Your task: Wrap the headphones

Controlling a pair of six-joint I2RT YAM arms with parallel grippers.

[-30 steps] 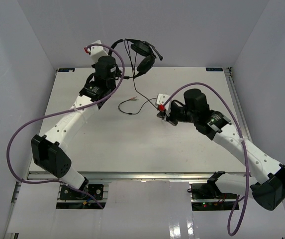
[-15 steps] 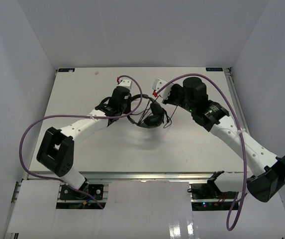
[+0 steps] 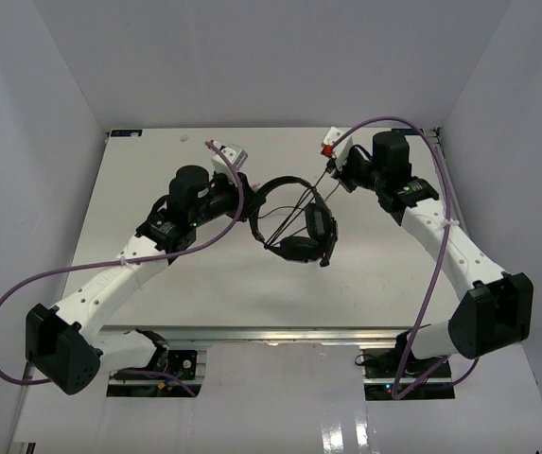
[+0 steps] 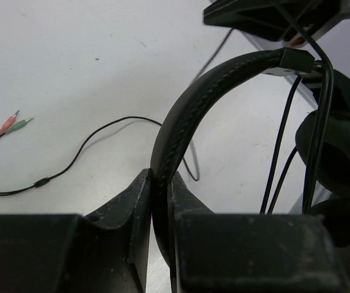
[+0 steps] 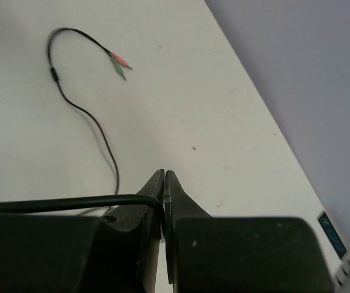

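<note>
The black headphones (image 3: 294, 222) hang above the table's middle, their two earcups (image 3: 320, 225) low and to the right. My left gripper (image 3: 250, 201) is shut on the padded headband (image 4: 187, 116), which is pinched between its fingers (image 4: 139, 201). My right gripper (image 3: 333, 176) is shut on the thin black cord (image 5: 58, 204) and holds it raised to the far right of the headphones. The cord runs taut from there down across the headband's opening. Its loose end lies on the table (image 5: 83, 113) with pink and green plugs (image 5: 120, 64), which also show in the left wrist view (image 4: 13, 125).
The white table (image 3: 195, 274) is walled at the back and sides. Purple robot cables (image 3: 25, 284) loop off both arms. The right gripper's body (image 4: 266, 15) sits just above the headband in the left wrist view.
The left arm has moved toward the table's middle, still holding the headband. The right gripper has moved toward the far right with the cord, pulling it taut. The earcups now hang further right.
</note>
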